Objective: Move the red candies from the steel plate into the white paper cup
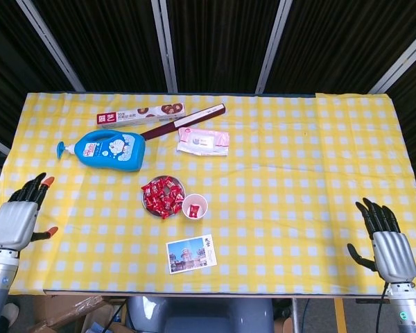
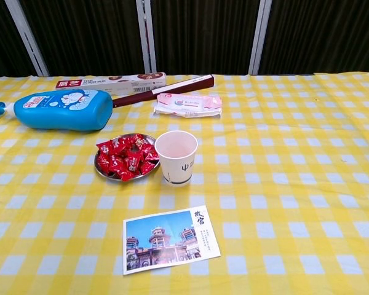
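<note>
Several red candies (image 1: 162, 196) (image 2: 126, 158) are heaped on a small steel plate (image 1: 147, 205) (image 2: 100, 169) near the table's middle. Just right of the plate stands the white paper cup (image 1: 195, 207) (image 2: 176, 157), upright, with a red candy visible inside. My left hand (image 1: 19, 218) hovers at the table's left front edge, fingers spread, holding nothing, far from the plate. My right hand (image 1: 386, 239) is at the right front edge, also spread and holding nothing. Neither hand shows in the chest view.
A blue lotion bottle (image 1: 106, 150) lies behind the plate on its left. Behind it are a long snack box (image 1: 141, 115), a dark red case (image 1: 183, 121) and a pink wipes pack (image 1: 204, 141). A postcard (image 1: 190, 254) lies in front of the cup.
</note>
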`<state>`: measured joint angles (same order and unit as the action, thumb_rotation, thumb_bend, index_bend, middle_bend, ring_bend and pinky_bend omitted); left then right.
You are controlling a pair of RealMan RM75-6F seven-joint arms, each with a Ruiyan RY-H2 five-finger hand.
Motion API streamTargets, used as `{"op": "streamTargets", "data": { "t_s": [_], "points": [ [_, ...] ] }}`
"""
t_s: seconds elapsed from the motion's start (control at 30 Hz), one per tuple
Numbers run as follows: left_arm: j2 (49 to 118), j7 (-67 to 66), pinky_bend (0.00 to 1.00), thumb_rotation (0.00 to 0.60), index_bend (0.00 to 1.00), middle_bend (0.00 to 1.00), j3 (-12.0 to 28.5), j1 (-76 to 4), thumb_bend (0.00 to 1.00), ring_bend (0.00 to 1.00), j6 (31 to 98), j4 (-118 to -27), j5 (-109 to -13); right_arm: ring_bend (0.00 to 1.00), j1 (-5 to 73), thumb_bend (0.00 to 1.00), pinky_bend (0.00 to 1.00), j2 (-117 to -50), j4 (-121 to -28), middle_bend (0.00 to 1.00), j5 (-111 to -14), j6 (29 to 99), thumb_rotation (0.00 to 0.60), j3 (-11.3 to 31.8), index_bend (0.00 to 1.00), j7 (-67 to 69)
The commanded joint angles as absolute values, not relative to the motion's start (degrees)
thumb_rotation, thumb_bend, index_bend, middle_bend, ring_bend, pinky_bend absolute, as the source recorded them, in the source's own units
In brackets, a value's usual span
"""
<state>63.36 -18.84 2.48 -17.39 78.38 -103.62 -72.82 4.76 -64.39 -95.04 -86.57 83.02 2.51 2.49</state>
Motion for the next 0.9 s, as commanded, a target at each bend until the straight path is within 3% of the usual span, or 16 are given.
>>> {"op": "streamTargets", "data": {
  "t_s": [0.03,0.1,0.27,0.53,0.9],
  "points": [
    [64.3,-23.2,0.65,0.6,0.03,0.08,5.8,-21.2,0.11,0.58,74.8,-105.2,-69.4,0.0,4.8,0.39,0.0,-64.3,-95.0,0.0,-86.6,83.0,0.6,2.5,0.0,2.6],
    [65.4,-25.5,0.77,0.6,0.07,0.14,7.7,-24.0,0.11,0.71,71.6,-105.7,-66.4,0.0,4.9,0.39,0.0,-64.3,-95.0,0.0,-86.5,82.8,0.6,2.5,0.0,2.8],
    [68.7,-33.1,0.89,0.6,0.14,0.21,11.2,-31.1,0.14,0.82,64.6,-105.4,-56.8,0.0,4.9,0.39,0.0,-64.0,-95.3,0.0,-86.4,82.5,0.6,2.5,0.0,3.4],
    [76.1,-44.4,0.91,0.6,0.18,0.24,12.6,-40.0,0.18,0.85,61.4,-103.4,-42.1,0.0,5.0,0.39,0.0,-63.4,-95.5,0.0,-86.6,82.1,0.6,2.3,0.0,4.5],
    [85.3,-53.3,0.91,0.6,0.2,0.24,12.4,-48.7,0.2,0.85,62.4,-97.5,-32.5,0.0,5.1,0.39,0.0,-62.9,-96.1,0.0,-86.4,81.8,0.6,2.3,0.0,5.9]
  ]
}}
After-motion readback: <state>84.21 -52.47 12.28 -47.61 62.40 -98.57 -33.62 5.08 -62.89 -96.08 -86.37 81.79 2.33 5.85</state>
